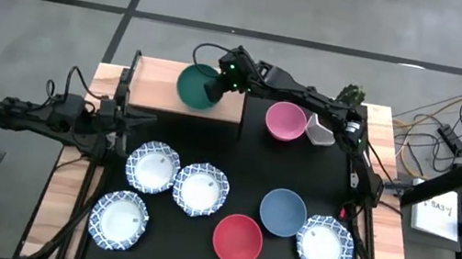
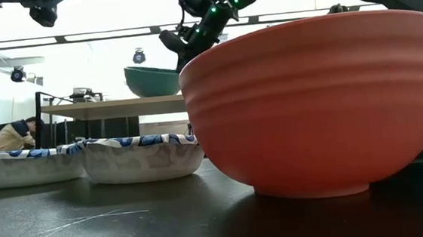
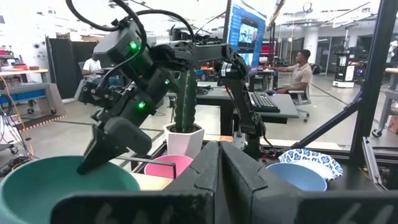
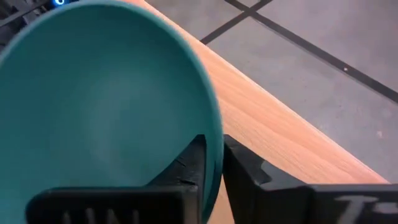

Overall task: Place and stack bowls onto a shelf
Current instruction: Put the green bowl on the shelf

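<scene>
I am at the placing step for the first bowl: my right gripper (image 1: 216,87) pinches the rim of the green bowl (image 1: 195,85), one finger inside and one outside, and holds it over the shelf (image 1: 155,90). From the low view the bowl looks slightly tilted and I cannot tell whether its base touches the wood yet. Next I judge I must lower it flat, keep it back from the shelf's edge, then spread the fingers and lift clear without dragging the rim.

The left gripper (image 1: 141,119) waits with its fingers shut, empty, beside the shelf at the worktop's (image 1: 252,170) left edge.

The green bowl is plain teal, smooth and deep, with a thin rim. The other bowls remain on the worktop: the pink bowl (image 1: 285,120) beside the shelf, the red bowl (image 1: 238,239), the blue bowl (image 1: 282,211), and four patterned white ones.
</scene>
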